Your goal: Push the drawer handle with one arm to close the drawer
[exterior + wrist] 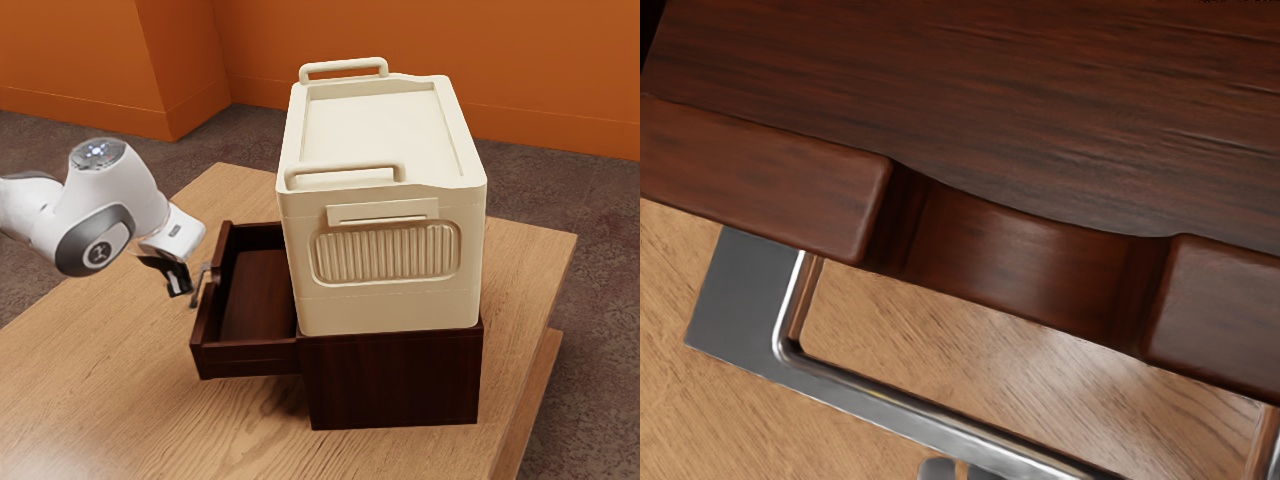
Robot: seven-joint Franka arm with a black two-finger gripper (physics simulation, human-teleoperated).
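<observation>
Tool (pixel 180 288) beside handle (pixel 197 290), crate (pixel 390 312) atop cabinet (pixel 395 385)

Cabinet (pixel 392 385) sits on bench (pixel 110 400); storage box (pixel 385 308) atop cabinet. Drawer (pixel 248 361) extends toward exterior view's left, handle (pixel 895 398) on its outer end.

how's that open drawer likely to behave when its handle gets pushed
The drawer looks rigid and wooden, so should slide as one piece. Its shiny metal handle may be slippery, but sits near mid-front, so twisting seems unlikely.
</observation>
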